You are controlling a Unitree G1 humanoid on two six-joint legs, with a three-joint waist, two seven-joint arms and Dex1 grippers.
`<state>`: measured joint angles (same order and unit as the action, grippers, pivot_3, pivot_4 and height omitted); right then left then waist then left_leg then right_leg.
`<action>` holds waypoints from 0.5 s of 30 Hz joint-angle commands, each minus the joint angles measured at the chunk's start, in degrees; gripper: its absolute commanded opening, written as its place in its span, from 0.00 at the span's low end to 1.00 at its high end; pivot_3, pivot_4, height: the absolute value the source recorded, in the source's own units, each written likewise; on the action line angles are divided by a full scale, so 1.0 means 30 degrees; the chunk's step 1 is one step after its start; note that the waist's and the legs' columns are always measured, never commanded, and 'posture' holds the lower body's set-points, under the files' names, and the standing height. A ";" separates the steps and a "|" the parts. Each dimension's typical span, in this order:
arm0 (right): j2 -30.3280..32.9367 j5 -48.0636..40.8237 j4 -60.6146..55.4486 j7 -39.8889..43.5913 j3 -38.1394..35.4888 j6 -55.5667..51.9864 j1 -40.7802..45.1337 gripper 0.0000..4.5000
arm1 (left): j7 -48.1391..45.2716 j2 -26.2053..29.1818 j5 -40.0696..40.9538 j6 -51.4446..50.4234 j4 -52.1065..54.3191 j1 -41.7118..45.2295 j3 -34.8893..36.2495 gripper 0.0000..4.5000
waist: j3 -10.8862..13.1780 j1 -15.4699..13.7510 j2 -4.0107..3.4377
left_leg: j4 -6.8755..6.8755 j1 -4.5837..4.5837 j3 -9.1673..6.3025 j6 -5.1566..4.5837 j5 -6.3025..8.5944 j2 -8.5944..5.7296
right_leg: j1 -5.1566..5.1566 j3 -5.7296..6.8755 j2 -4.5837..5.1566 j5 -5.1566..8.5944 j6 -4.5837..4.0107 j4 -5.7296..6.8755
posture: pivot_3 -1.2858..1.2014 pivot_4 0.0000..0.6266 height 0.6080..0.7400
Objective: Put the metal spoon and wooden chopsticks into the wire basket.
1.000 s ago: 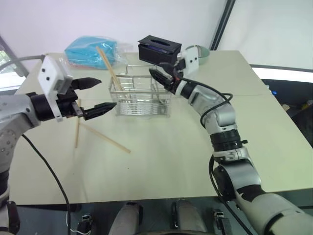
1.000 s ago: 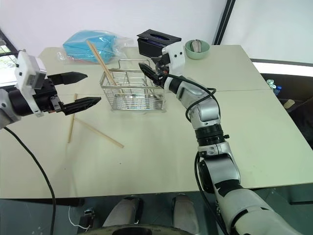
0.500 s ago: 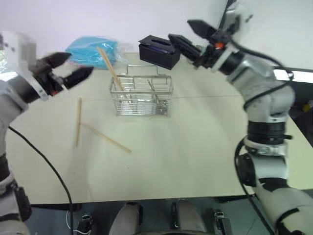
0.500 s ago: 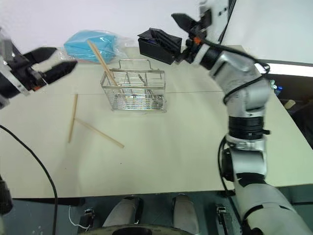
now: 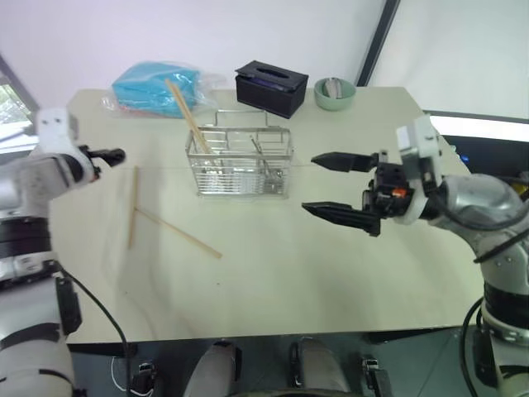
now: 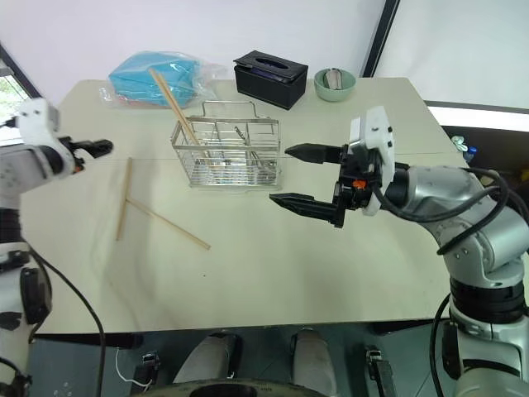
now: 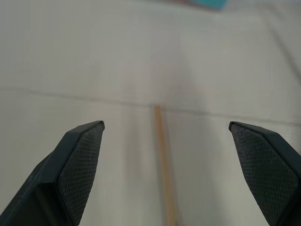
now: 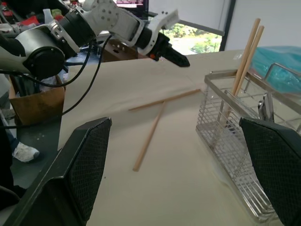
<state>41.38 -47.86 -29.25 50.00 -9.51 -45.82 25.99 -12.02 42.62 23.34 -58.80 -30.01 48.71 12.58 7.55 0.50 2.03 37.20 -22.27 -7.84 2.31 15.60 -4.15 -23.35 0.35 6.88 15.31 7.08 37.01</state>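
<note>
A: What's on the tabletop (image 5: 347, 273), going left to right?

B: It's pale beige with a faint seam across it, and a white wall stands behind it. At the far left the left gripper (image 5: 111, 155) hangs above the edge, its jaws spread with nothing between them. Just beside it two loose wooden chopsticks (image 5: 132, 207) lie flat, one pointing away from the robot and the other slanting off from about its middle. Behind them sits a blue plastic bag (image 5: 153, 85).

A: And the basket?

B: The wire basket (image 5: 240, 169) stands near the middle. Two more chopsticks (image 5: 185, 116) lean out of its left compartment, and the metal spoon (image 6: 240, 135) stands inside it, further right. A black tissue box (image 5: 271, 86) and a green bowl (image 5: 334, 92) sit behind it. The right gripper (image 5: 324, 186) hovers to the right of the basket, pointing at it, jaws wide apart and empty.

A: What's changed over the last second?

B: The left gripper was near the basket's left side; it has swung out to the left edge. The right gripper was at the basket's right rim; it rose over the tissue box, then pulled back toward the robot. The loose chopsticks and the basket have stayed put.
</note>
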 commanded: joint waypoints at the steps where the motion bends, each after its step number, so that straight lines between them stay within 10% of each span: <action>1: 0.0056 -0.0648 -0.0987 -0.0970 -0.0827 -0.0002 -0.0454 1.00 | -0.0312 -0.0165 -0.1512 0.1601 -0.2847 0.1289 -0.0600 1.00 | -0.0002 0.0010 0.0003 | -0.0002 -0.0004 0.0002 0.0001 0.0000 -0.0003 | -0.0003 -0.0001 0.0005 0.0000 0.0000 -0.0003 | 0.52 0.24 0.35; 15: 0.0075 -0.3066 -0.3085 -0.4258 -0.2074 -0.0389 -0.2393 1.00 | -0.2893 -0.1822 -0.4582 0.6824 -1.2227 0.4127 -0.1584 1.00 | -0.0012 -0.0249 0.0036 | -0.0001 -0.0033 0.0009 0.0000 0.0002 -0.0009 | -0.0021 0.0005 0.0032 -0.0008 0.0016 -0.0020 | 0.52 0.24 0.35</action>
<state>41.55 -55.50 -36.49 38.18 -14.18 -47.57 18.53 -19.74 37.16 10.50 -39.71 -65.32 59.77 7.88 7.51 -0.24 2.13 37.20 -22.36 -7.80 2.32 15.60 -4.17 -23.41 0.37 6.97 15.29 7.13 36.96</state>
